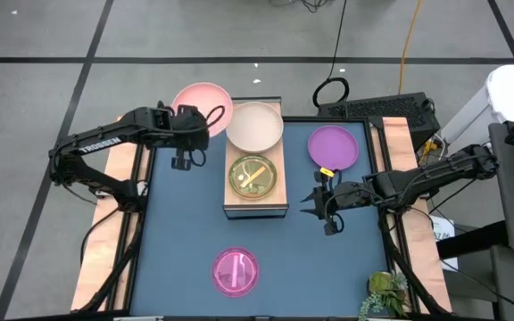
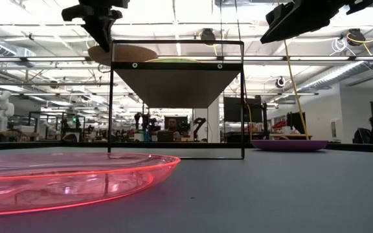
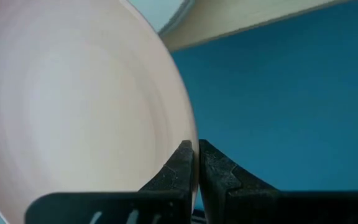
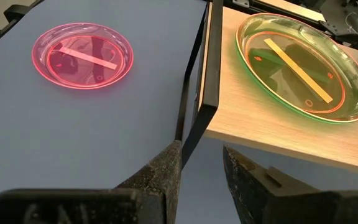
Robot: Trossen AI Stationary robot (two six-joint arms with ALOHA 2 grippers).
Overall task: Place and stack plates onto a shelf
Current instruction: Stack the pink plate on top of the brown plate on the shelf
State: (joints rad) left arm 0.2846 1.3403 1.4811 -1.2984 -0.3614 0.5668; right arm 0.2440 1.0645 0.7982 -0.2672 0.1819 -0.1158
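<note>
**At the counter's far left corner, a pink plate in the left gripper**

Beyond the shelf's far left corner, the left gripper [image 1: 182, 157] has its fingers pinched together on the rim of the salmon pink plate [image 1: 200, 103], as the left wrist view shows; the plate hangs over the counter's [image 1: 186, 232] far edge. On the shelf [image 1: 255, 207], a light-wood block raised on a dark frame, the cream plate [image 1: 254, 125] sits at the far end, overhanging it, and the green plate [image 1: 256, 176] lies near the front end. Inside the green plate an orange rim shows, apparently a second translucent plate nested in it. The purple plate [image 1: 333, 146] rests on the counter just right of the shelf. The magenta plate [image 1: 236, 270] lies on the counter in front of the shelf, well apart from it. The right gripper [image 1: 320, 210] hangs just right of the shelf's front end, fingers apart and holding nothing.
</note>
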